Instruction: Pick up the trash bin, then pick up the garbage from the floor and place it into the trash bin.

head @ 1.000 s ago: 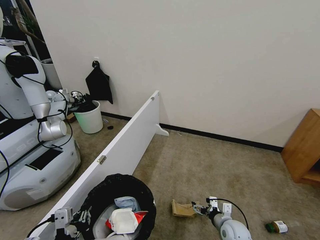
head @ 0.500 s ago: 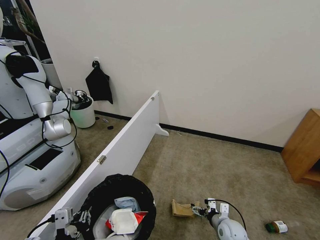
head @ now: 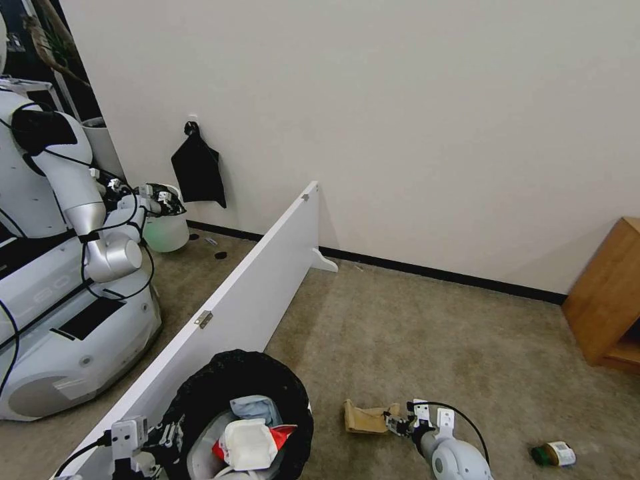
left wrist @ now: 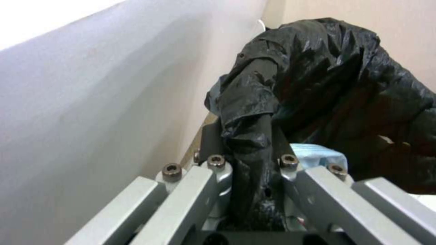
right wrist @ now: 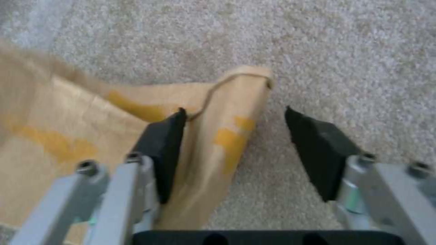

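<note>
Clamping a fold of the black liner, the left gripper (left wrist: pixel 247 170) holds the trash bin (head: pixel 240 413) low beside the white board (head: pixel 253 293), tissues and a red packet already inside. To its right, the right gripper (right wrist: pixel 231 153) hangs at the carpet with fingers wide, straddling the raised end of the torn brown paper bag (head: pixel 365 418). One pad rests against the paper; closing could catch only a thin flap and tear it. The green-capped bottle (head: pixel 553 454) lies farther right.
</note>
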